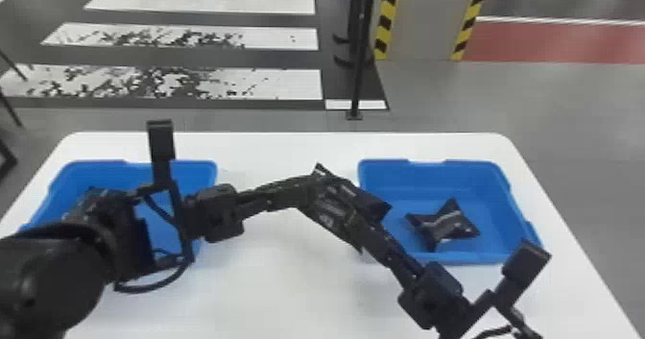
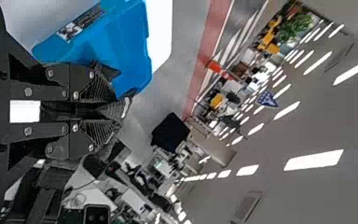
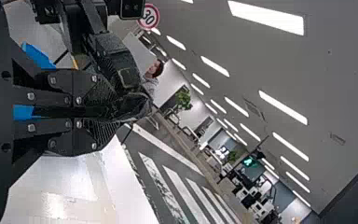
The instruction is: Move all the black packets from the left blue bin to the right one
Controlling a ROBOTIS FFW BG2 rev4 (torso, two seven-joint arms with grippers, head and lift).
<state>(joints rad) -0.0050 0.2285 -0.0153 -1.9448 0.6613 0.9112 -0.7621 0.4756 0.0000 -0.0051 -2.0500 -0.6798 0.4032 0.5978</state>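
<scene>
Packet axis at handover
The left gripper (image 1: 313, 189) pinched the black packet (image 1: 365, 200), its long axis slanting toward the right blue bin's (image 1: 463, 257) left edge; the right gripper (image 1: 332, 209), nearer the worktop's (image 1: 288, 295) near edge, also pinched it.

The bins, left (image 1: 192, 171) and right (image 1: 484, 179), appear to be smooth blue plastic. The black packet (image 1: 444, 223) has a creased, slightly glossy film surface. The table (image 1: 288, 290) presents a smooth white top with a soft sheen.

"30" on red-rimmed sign (image 3: 149, 17); likely green figure on signal (image 3: 248, 161).
</scene>
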